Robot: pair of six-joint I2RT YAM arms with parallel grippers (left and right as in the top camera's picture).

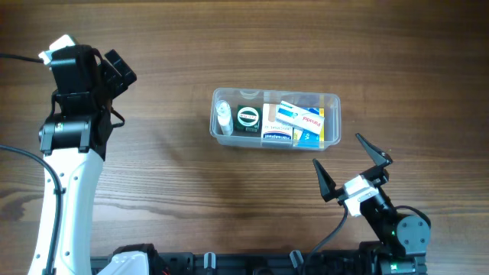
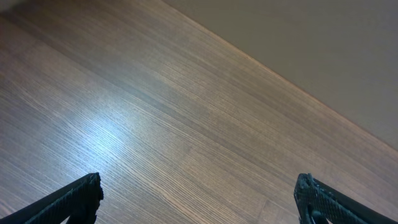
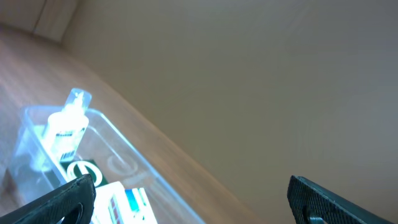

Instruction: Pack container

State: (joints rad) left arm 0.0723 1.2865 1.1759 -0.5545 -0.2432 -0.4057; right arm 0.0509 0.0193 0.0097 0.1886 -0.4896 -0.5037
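The wooden surface carries the clear container near its middle. The left gripper hangs spread and empty well off to the left. The right gripper, also spread and empty, sits near the container's right front corner. Inside lie boxes and, at the left end, a small spray bottle. A careless sweep by the right gripper could clip the rim, shoving the light tub or jolting the bottle.
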